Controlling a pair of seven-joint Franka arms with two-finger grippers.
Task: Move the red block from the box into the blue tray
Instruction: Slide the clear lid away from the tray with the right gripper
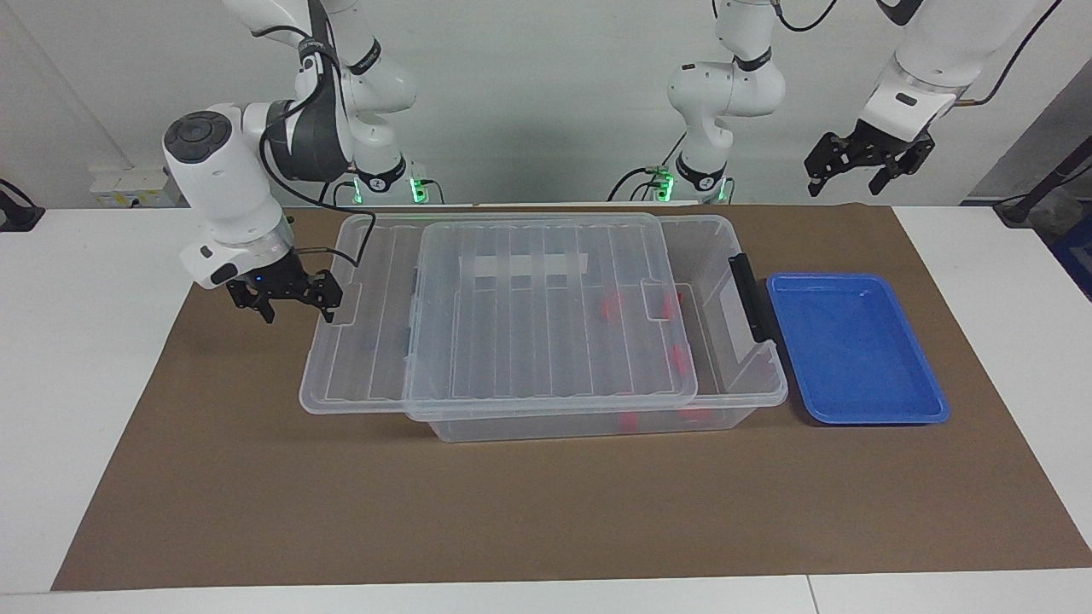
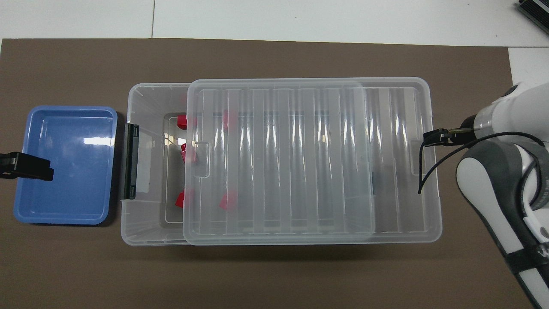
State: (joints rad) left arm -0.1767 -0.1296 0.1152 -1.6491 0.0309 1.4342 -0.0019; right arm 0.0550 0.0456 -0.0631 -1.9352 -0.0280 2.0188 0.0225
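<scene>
Right tool (image 1: 286,298) in the facing view hangs spread wide at the end of the lid (image 1: 546,315), one fingertip against its rim and nothing clamped, while the left tool (image 1: 866,166) waits up high, also spread and empty. From overhead, the box (image 2: 146,227) is uncovered at the end away from the right tool, with a red block (image 2: 180,121) lying bare in there, near the blue tray (image 2: 68,128) under the left tool. Looks like lid-clearing is the step in hand. Next, the left tool has to drop into that gap and pinch one block.

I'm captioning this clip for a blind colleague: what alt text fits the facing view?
A clear lid sits slid partway off a clear box toward the right arm's end, where the open right gripper rests against its edge. Red blocks lie inside; an empty blue tray sits beside the box, under the raised, waiting left gripper.
</scene>
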